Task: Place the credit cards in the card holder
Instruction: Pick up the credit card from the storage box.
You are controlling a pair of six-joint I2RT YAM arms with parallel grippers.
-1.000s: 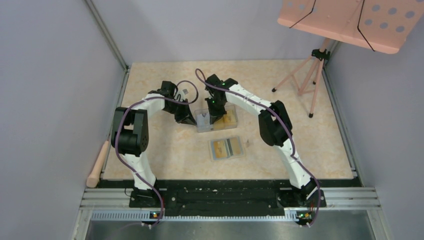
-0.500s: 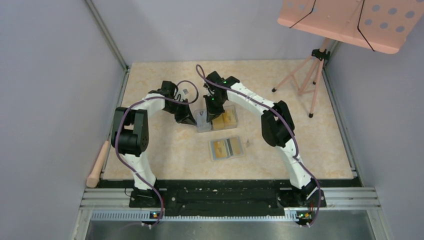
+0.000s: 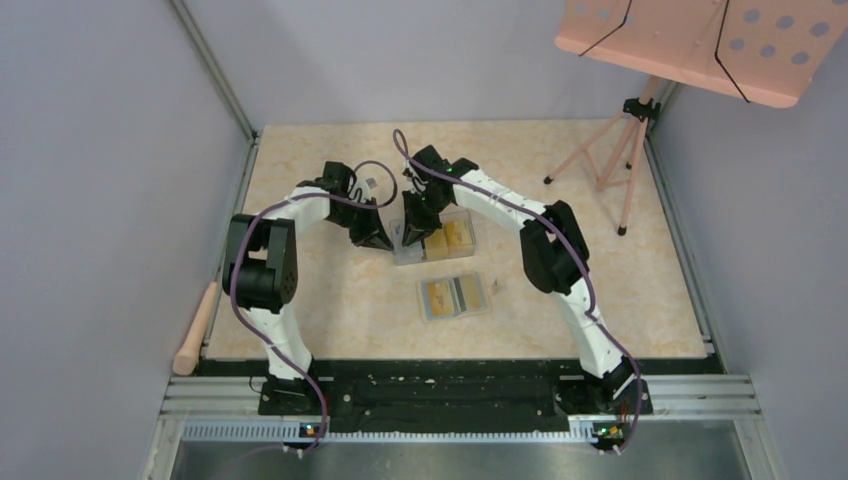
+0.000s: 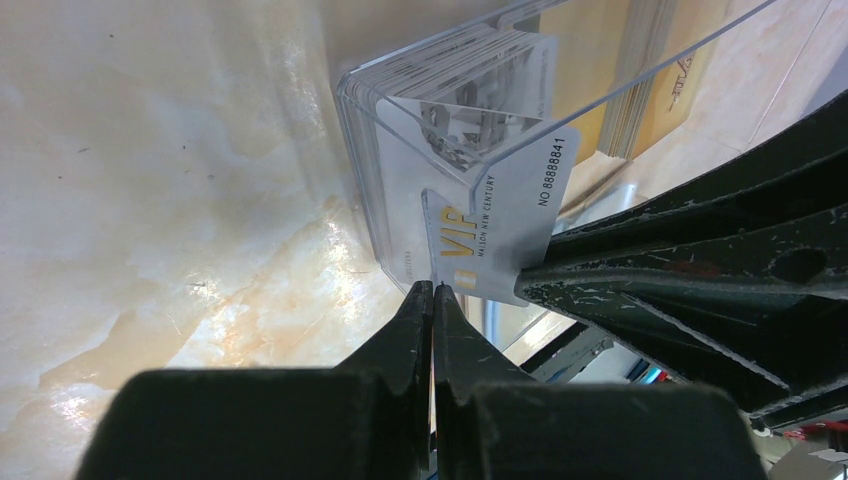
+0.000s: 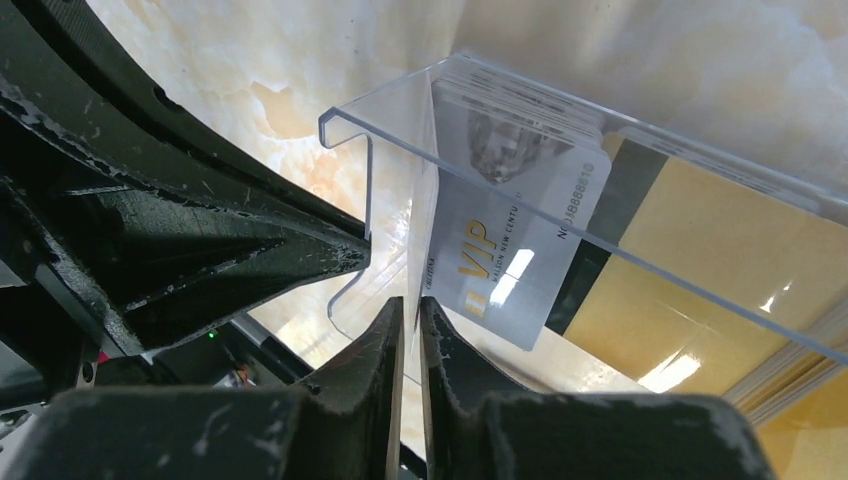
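Glossy marbled tabletop (image 3: 320, 300), clear rectangular box (image 5: 395, 200), thin cards (image 5: 500, 250)

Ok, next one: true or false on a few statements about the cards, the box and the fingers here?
1. The left fingers are pressed shut. True.
2. A silver card marked VIP is inside the clear box. True.
3. The clear box holds no gold cards. False: gold cards lie inside it.
4. The right fingers gape wide. False: only a slit apart, at the silver card's edge.
5. A wooden stick lies off the table's right edge. False: the wooden stick lies off its left edge.
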